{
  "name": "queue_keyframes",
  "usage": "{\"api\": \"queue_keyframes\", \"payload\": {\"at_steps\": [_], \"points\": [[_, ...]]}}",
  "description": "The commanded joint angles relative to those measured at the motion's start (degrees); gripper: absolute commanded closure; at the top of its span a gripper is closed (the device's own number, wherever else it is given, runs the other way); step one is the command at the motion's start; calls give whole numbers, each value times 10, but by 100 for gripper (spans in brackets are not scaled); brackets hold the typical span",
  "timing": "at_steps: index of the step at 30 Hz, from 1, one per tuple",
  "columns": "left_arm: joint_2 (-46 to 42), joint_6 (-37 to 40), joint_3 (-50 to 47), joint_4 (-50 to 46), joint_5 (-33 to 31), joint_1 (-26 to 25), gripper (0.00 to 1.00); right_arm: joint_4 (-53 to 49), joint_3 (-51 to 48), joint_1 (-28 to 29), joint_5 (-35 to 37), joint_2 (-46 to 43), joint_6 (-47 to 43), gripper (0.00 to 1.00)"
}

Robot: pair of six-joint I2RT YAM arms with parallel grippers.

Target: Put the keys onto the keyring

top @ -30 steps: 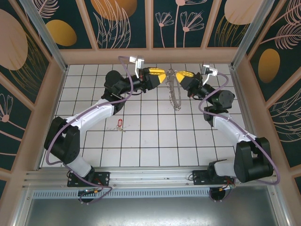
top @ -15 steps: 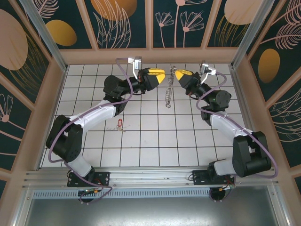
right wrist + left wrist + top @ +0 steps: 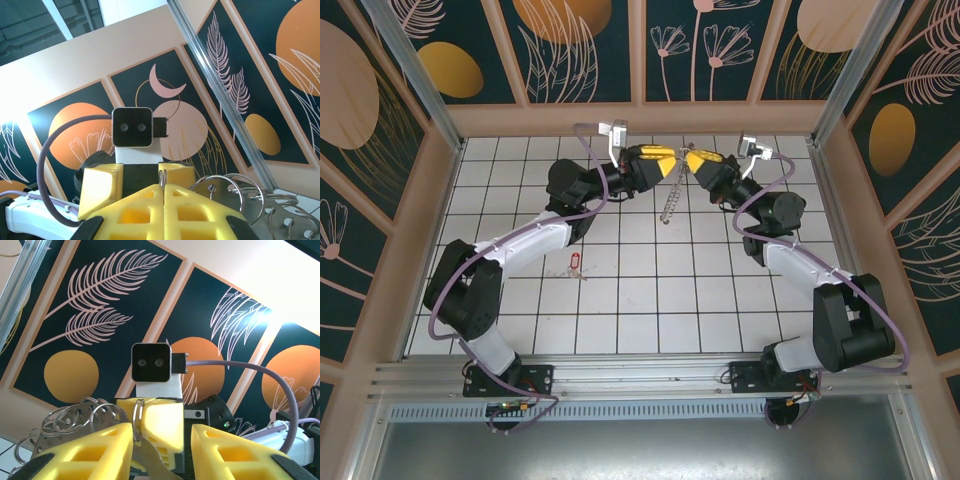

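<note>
The right gripper (image 3: 690, 160) is clenched on the keyring (image 3: 670, 200), which hangs above the far part of the tabletop (image 3: 640, 300). The left gripper (image 3: 669, 165) faces it tip to tip, jaws apart with part of the ring between them. The key (image 3: 574, 263) lies on the tabletop, well apart, beside the left arm.
</note>
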Motion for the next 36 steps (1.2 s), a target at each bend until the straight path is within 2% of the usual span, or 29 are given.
{"api": "queue_keyframes", "payload": {"at_steps": [1, 20, 29, 32, 34, 35, 36], "points": [[5, 7, 20, 3, -3, -2, 64, 42, 12, 7, -5, 0, 3, 100], [27, 13, 28, -6, -4, -2, 65, 35, 16, 22, -11, 6, -3, 100], [28, 12, 26, 2, -3, -3, 87, 30, 17, 23, -11, 9, -5, 100], [28, 11, 26, 3, -2, -3, 100, 26, 18, 24, -14, 11, -6, 100], [26, 18, 26, 0, 1, -2, 100, 11, 21, 22, -14, 9, -10, 100], [25, 23, 27, -8, 2, -2, 100, 0, 21, 20, -13, 6, -13, 93], [22, 37, 28, -24, 5, -3, 100, -16, 20, 16, -11, 1, -19, 81]]}}
